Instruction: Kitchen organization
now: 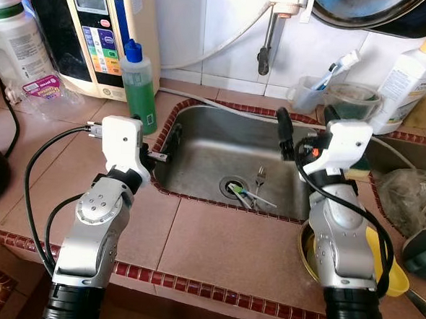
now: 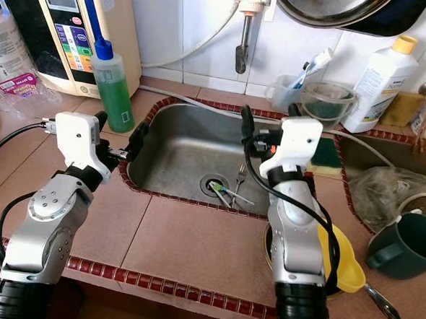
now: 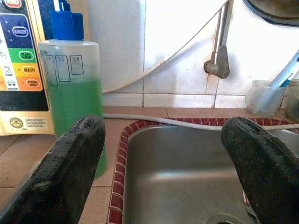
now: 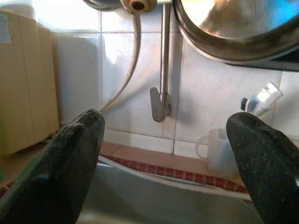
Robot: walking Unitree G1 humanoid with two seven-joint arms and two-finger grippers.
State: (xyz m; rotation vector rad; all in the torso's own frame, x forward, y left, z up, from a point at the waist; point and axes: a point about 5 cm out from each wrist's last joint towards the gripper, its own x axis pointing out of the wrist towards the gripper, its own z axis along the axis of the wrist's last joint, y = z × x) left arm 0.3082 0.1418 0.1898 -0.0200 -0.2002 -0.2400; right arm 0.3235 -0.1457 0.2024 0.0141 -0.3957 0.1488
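While both arms hover over the steel sink (image 1: 199, 148), the left gripper (image 3: 163, 163) hangs at its left rim, fingers spread wide, holding nothing; the right gripper (image 4: 168, 163) sits above its right side, likewise spread. Cutlery (image 1: 253, 193) lies by the sink's drain. A green soap bottle (image 1: 139, 86) stands just beside the sink's left corner.

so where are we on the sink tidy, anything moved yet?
Nothing looks done. A fork and other utensils lie at the sink drain. In hand: nothing. The left claw is open at the sink's left rim near the green soap bottle; the right claw is open above the basin's right side. Left: clearing the utensils, plus the yellow funnel and mug on the counter.
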